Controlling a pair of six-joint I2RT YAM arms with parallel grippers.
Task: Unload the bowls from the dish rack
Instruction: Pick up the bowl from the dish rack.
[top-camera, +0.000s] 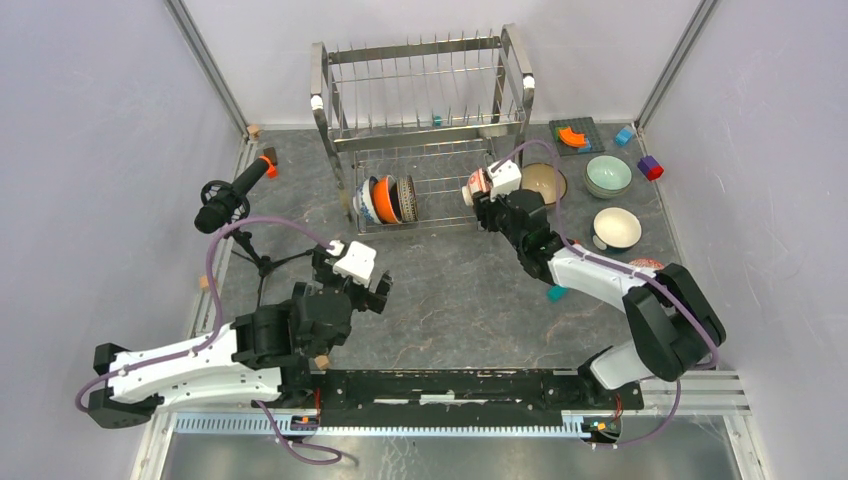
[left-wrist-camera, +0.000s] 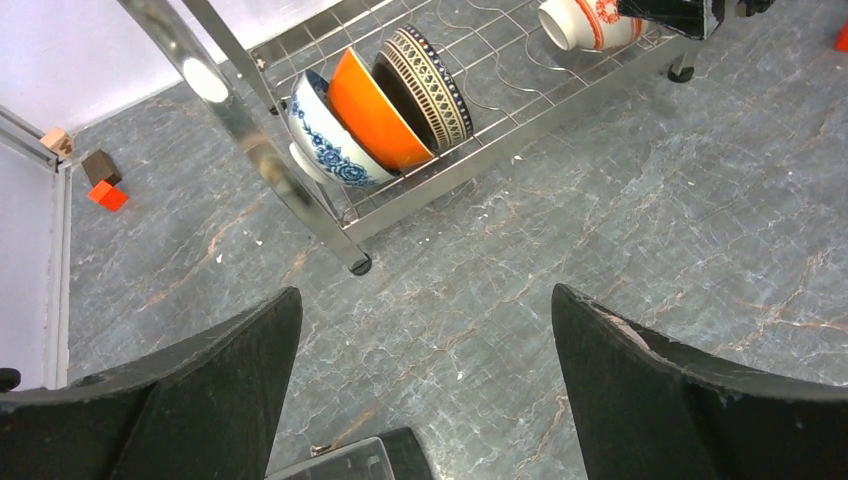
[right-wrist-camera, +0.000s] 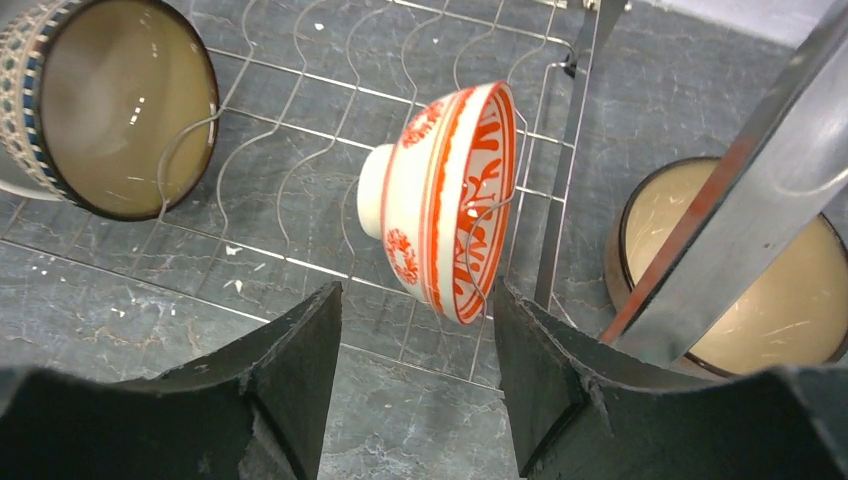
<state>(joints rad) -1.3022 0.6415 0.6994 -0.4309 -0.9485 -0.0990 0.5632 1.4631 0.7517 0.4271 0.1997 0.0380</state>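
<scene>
On the grey bench (top-camera: 450, 300), the wires of the rack (top-camera: 430, 140) prop a red bowl (right-wrist-camera: 440, 200) on edge. The right hand (right-wrist-camera: 416, 288) straddles its rim, fingers apart, ready to pinch; the left hand (left-wrist-camera: 426, 290) gapes empty.

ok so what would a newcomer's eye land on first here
The tall steel dish rack at the back of the table, with the right gripper straddling a red-patterned bowl standing on edge in its lower tier. Then the blue-and-white bowl, orange bowl and banded bowl leaning together at that tier's left end, and the pale green bowl on the table to the right.
</scene>
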